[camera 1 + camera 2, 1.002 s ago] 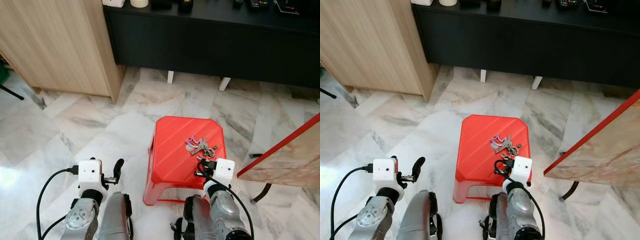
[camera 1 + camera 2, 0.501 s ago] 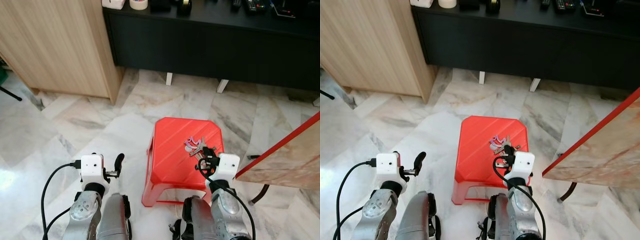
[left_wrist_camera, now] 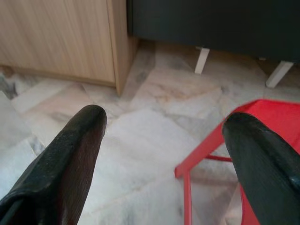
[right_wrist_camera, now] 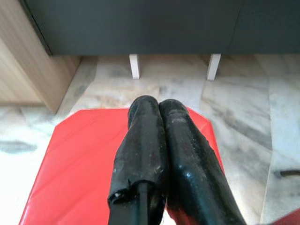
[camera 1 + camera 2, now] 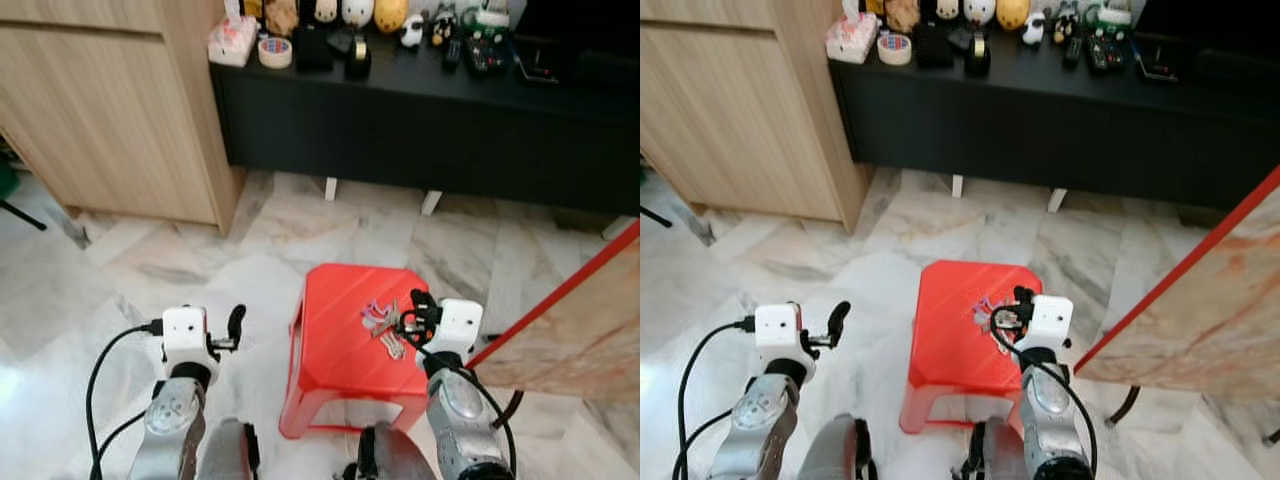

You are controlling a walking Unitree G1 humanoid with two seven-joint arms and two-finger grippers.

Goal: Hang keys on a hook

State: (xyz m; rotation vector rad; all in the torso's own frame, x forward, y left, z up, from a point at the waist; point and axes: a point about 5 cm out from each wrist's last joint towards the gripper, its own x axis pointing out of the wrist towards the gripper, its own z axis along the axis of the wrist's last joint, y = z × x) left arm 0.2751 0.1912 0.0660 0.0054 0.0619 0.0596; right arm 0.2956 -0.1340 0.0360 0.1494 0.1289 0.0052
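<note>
My right gripper, two long black fingers on a silver arm, sits at lower right of centre in the head view, above a red plastic stool that stands on pale marble floor. In the right wrist view its fingers are pressed together over the red seat. A bunch of silver keys with a purple tag lies on the seat near those fingertips; I judge that I am not gripping the bunch. My left gripper, at lower left, hangs idle with its fingers spread wide apart. A black low cabinet crosses the top of the frame, with a light wooden cupboard at upper left. The pick-up is still to be done; I cannot make out a hook, so finding it and hanging the keys remains.
</note>
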